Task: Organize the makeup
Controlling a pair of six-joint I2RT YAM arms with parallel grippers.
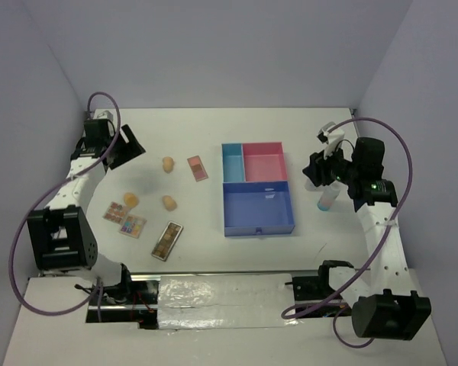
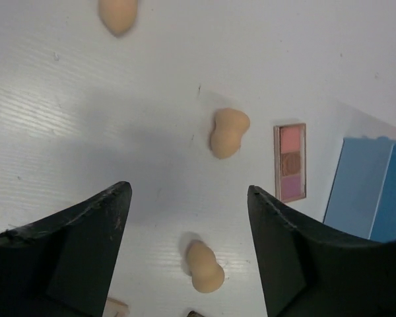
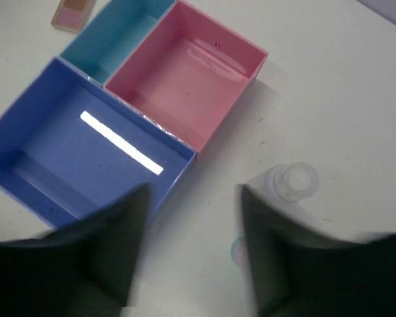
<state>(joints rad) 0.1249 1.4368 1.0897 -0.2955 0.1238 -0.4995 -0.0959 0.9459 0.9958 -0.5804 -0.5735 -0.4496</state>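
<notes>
Four beige sponges (image 1: 167,164) (image 1: 130,200) (image 1: 169,202) lie left of centre. Around them lie a pink palette (image 1: 197,168), two multicolour palettes (image 1: 116,212) (image 1: 133,226) and a brown palette (image 1: 167,240). My left gripper (image 1: 128,149) hangs open above them. Its wrist view shows one sponge (image 2: 204,266) under the open left gripper (image 2: 188,191), two more sponges and the pink palette (image 2: 290,162) beyond. The gradient bottle (image 1: 330,197) stands upright right of the tray. My right gripper (image 1: 319,171) is open above it. Beside the right gripper (image 3: 193,195), a finger hides most of the bottle (image 3: 290,181).
The blue-and-pink tray (image 1: 290,221) sits at the table's centre, its pink (image 3: 135,82), teal and blue compartments open upward. A white strip (image 3: 122,142) shows on the blue floor; tube or glare, I cannot tell. Grey walls enclose the table on three sides.
</notes>
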